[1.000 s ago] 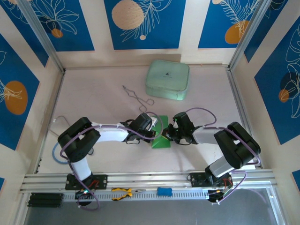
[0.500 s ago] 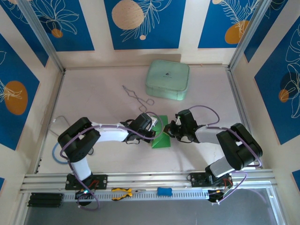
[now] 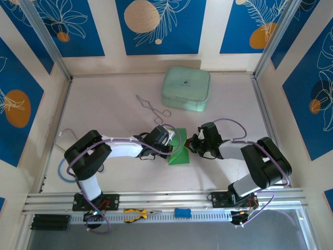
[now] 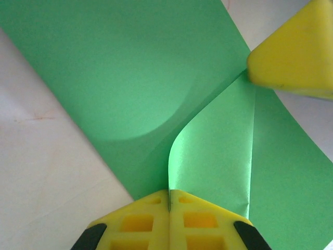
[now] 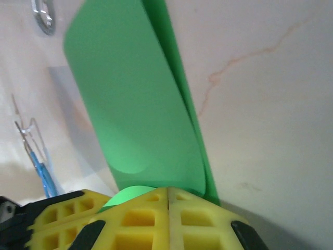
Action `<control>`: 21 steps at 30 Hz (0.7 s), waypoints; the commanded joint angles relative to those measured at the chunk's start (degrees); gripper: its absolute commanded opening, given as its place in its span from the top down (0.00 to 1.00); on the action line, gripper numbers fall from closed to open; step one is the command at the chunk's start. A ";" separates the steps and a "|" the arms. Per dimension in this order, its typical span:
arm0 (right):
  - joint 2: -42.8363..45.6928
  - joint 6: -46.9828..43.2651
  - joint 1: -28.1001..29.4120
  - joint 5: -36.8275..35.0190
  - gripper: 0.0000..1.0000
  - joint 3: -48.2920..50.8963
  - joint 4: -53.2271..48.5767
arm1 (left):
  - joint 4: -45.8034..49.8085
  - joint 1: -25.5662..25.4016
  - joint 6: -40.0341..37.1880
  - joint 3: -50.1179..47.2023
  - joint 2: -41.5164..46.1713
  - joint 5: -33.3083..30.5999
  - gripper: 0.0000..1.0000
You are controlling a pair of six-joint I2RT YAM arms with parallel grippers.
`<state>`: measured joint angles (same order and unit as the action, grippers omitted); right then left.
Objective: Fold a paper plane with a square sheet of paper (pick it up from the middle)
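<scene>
Top external: square sheet of paper (image 3: 179, 156), partly folded, mid-worktop (image 3: 114, 120) between left tool (image 3: 170, 149) and right tool (image 3: 191, 147); mint-green case (image 3: 186, 89) beyond, closed, contents hidden.
Left wrist: left tool (image 4: 169, 195) clamped together on raised fold.
Right wrist: right tool (image 5: 168, 190) clamped on curled edge.

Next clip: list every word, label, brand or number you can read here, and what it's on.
No text can be read.
case: one small dark mark on its lid, too small to read.
paper: plain green, no print.
</scene>
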<state>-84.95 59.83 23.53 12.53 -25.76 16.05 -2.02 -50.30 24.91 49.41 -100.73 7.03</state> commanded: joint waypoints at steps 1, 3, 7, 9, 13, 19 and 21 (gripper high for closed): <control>2.32 -1.75 -0.82 2.76 1.00 -1.30 -0.54 | 4.72 0.64 -1.53 -0.05 -1.59 0.53 1.00; 1.86 -2.15 -0.94 2.84 1.00 -1.24 -0.73 | 4.68 0.65 -1.53 0.05 -1.58 0.62 1.00; -1.11 -1.31 -1.06 2.76 1.00 0.24 1.19 | 4.59 0.61 -1.53 0.01 -1.58 0.71 1.00; -2.71 -0.99 -0.94 1.51 1.00 0.78 0.67 | 4.56 0.60 -1.53 -0.01 -1.54 0.71 1.00; -4.42 -0.33 -1.20 -0.56 1.00 1.76 0.46 | 4.52 0.60 -1.53 -0.19 -1.39 0.79 1.00; 1.21 -1.97 -1.47 -0.93 1.00 0.85 -2.17 | 4.39 0.66 -1.36 -0.47 -1.36 0.80 1.00; 3.18 -3.13 -1.23 1.99 1.00 -0.19 -2.20 | 4.66 0.59 -1.29 -0.30 -1.37 0.74 1.00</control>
<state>-84.95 58.72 22.31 12.47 -25.32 15.40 -1.91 -50.30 24.93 49.43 -100.73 7.05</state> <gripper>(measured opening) 0.063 0.064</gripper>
